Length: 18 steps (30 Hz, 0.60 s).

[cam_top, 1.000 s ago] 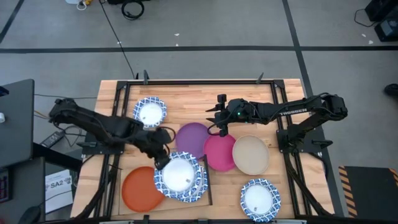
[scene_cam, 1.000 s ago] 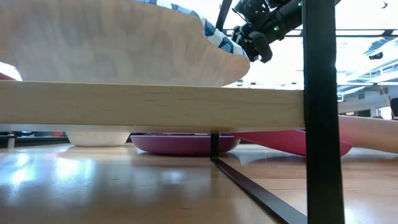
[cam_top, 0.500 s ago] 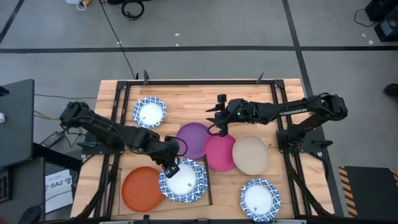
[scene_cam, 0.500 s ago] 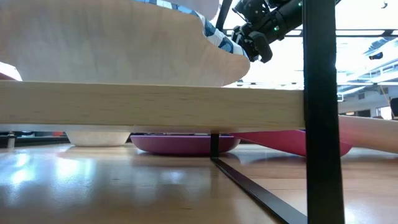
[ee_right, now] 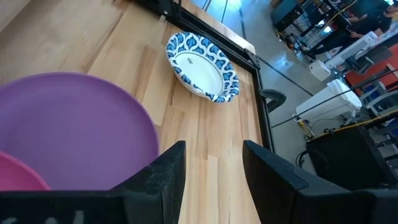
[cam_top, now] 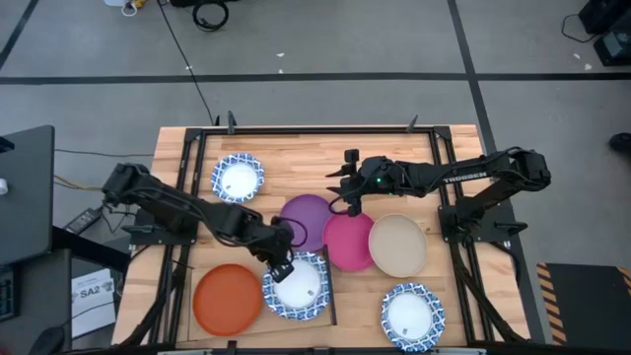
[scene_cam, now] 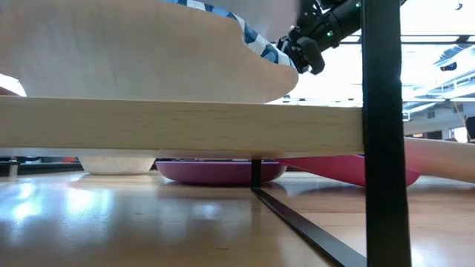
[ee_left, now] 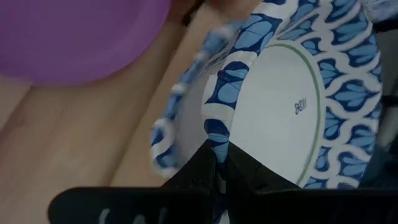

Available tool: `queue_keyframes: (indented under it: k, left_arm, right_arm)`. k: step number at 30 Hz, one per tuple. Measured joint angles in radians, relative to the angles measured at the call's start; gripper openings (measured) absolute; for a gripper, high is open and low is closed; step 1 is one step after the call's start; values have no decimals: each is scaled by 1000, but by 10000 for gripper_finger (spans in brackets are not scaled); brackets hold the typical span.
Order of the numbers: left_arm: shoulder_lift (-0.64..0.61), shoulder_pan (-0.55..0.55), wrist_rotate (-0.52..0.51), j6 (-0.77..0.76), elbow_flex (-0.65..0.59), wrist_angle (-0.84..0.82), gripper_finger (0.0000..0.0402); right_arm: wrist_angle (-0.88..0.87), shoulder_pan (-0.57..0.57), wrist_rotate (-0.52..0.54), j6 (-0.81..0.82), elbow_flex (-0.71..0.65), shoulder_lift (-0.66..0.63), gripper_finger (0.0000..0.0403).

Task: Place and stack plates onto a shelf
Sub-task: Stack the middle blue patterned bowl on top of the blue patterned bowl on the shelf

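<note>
On the table [cam_top: 296,158], the shelf [scene_cam: 178,126] sits at the near left, with the orange plate [cam_top: 227,299] on its left part. It is raised, I judge, so plates can stack on top while others stay on the table below it; the low view shows the purple plate [cam_top: 307,219] and magenta plate [cam_top: 347,240] lying under its level. The beige plate [cam_top: 397,245] overlaps the magenta one, and 2 more blue-rimmed plates lie well apart: the far plate [cam_top: 238,177] and the near-right plate [cam_top: 413,315].

My left gripper [cam_top: 280,268] has its fingers pressed together on the rim of the held plate [ee_left: 280,106], pinching it at its far left edge so the plate hangs flat. Beneath it the wrist view shows another blue rim, the lower plate [ee_left: 174,134], already on the shelf, so I judge this is the stacking step and the held plate is nearly nested.

My right gripper [cam_top: 350,194] hovers just beyond the purple plate with its fingers spread and nothing between them, placed to take that plate later, I judge.

Compared with 1 second back, my left arm has reached further across and the held plate has slid from left of the shelf's stack to nearly centred over it. My right arm has not moved.
</note>
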Motion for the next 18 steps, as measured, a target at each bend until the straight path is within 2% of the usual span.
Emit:
queue_keyframes:
  k: [18]
  left_arm:
    - [53, 1, 7, -3, 0, 19, 23]
  right_arm:
    - [-4, 0, -25, 0, 0, 0, 165]
